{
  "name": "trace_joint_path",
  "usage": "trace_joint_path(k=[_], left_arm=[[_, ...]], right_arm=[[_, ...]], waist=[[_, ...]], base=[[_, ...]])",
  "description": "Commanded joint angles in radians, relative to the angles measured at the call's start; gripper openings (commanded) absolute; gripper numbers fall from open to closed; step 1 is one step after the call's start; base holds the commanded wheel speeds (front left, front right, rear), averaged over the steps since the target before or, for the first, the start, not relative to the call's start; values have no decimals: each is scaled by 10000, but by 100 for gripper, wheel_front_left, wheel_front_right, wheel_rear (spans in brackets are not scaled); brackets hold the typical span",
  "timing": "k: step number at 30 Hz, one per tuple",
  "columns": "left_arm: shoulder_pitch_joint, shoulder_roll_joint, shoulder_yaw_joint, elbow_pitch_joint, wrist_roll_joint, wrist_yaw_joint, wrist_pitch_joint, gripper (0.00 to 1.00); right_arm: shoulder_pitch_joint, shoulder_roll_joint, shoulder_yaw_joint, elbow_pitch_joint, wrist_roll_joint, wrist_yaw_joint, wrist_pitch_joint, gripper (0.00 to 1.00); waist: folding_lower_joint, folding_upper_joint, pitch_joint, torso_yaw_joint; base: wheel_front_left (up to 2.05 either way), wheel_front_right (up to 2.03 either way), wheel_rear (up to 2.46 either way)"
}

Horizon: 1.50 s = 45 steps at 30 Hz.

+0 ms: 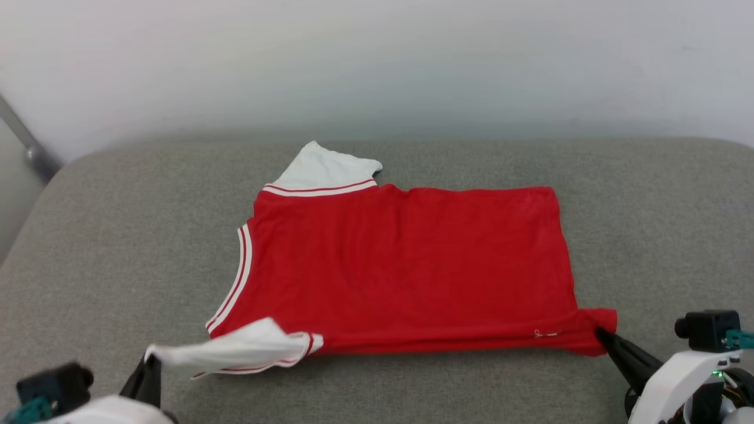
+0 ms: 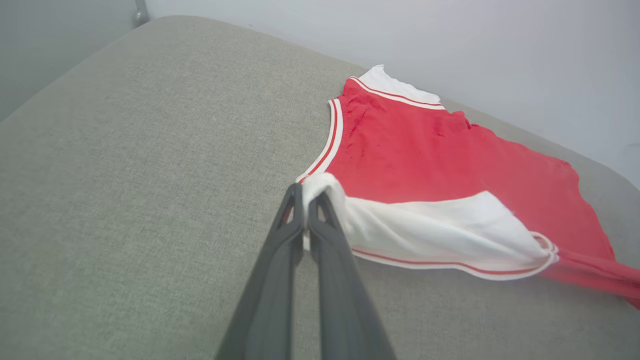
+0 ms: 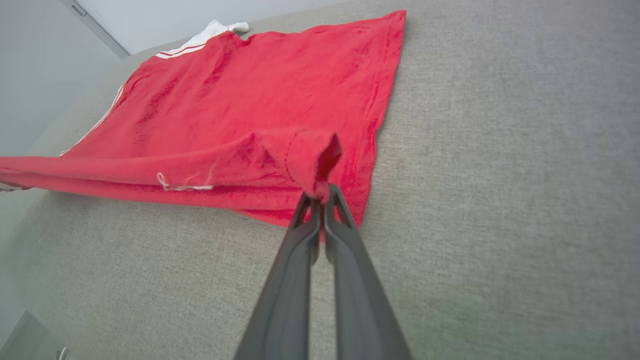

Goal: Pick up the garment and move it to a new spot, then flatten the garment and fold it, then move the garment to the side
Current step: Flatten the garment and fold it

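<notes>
Red shirt [image 1: 406,265] lies flat on the grey cushion [image 1: 106,235], abt in the middle. L gripper [image 2: 305,195] is pinched tight on the white sleeve [image 2: 430,225] at the near left corner. R gripper [image 3: 320,197] is pinched tight on the red bottom corner, near right. Both bits are lifted a little.

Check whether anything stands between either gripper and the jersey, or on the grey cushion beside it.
Nothing visible does. The left gripper is shut on the white sleeve of the garment, and the right gripper is shut on its red hem corner, so both hold it directly. No other object shows on the grey cushion to either side.
</notes>
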Motion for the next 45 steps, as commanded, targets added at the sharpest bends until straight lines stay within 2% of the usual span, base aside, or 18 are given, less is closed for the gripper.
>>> trace_joint_path(k=[1,5,12,18,24,25,27,29,30,31,32,33,40,45], left_arm=[[-305,9,-8,57,52,-52,-22,0],[-1784,-179,-338,1003,-14,-595,33,0],[-4034,-462,-706,2931,47,-1432,-127,0],[-5650,-670,-1006,4304,194,-1984,-207,0],[-6585,-912,-1367,5746,121,-2508,20,0],[-6709,-952,-1411,5992,105,-2594,27,0],[-6958,-988,-1461,6543,48,-2794,86,0],[-7133,-1021,-1442,6978,-3,-2946,-24,35],[-7152,-1061,-1440,7160,-56,-2992,-16,46],[-7198,-1071,-1435,7329,-106,-3059,-36,75],[-7249,-1055,-1394,7526,-144,-3101,-50,95],[-7299,-1042,-1363,7666,-193,-3141,-74,100],[-7397,-643,-1151,8224,-443,-3415,164,100],[-7245,-64,-892,7887,-775,-3304,887,100]], right_arm=[[55,58,-109,2,-59,-18,63,0],[-471,552,-668,-137,-545,-16,590,0],[-1555,1224,-834,207,-1297,-15,1220,0],[-2399,1386,-599,796,-1490,-15,1349,0],[-2845,1433,-64,1341,-1557,-15,1389,2],[-2897,1466,25,1374,-1540,-15,1344,17],[-3002,1488,173,1391,-1463,-15,1173,97],[-3063,1490,377,1405,-1378,-15,1119,100],[-3066,1452,470,1358,-1345,-15,1066,100],[-3044,1408,544,1326,-1290,-15,1027,100],[-3020,1345,615,1266,-1282,-15,923,100],[-2998,1292,666,1182,-1270,-15,795,100],[-2522,1078,518,525,-1421,-15,-272,100],[-2070,1195,-141,95,-1947,-13,-844,100]], waist=[[2,-1,140,-1],[2,-1,656,-79],[2,-1,1569,-369],[2,-1,2341,-498],[2,-1,2647,-693],[2,-1,2660,-728],[2,-1,2661,-812],[2,-1,2594,-915],[2,-1,2542,-942],[2,-1,2486,-969],[2,-1,2407,-1005],[2,-1,2331,-1035],[2,-1,1567,-1229],[2,-1,948,-1382]], base=[[0,0,0],[0,0,0],[0,0,0],[0,0,0],[0,0,0],[0,0,0],[0,0,0],[0,0,0],[0,0,0],[0,0,0],[0,0,0],[0,0,0],[0,0,0],[0,0,0]])
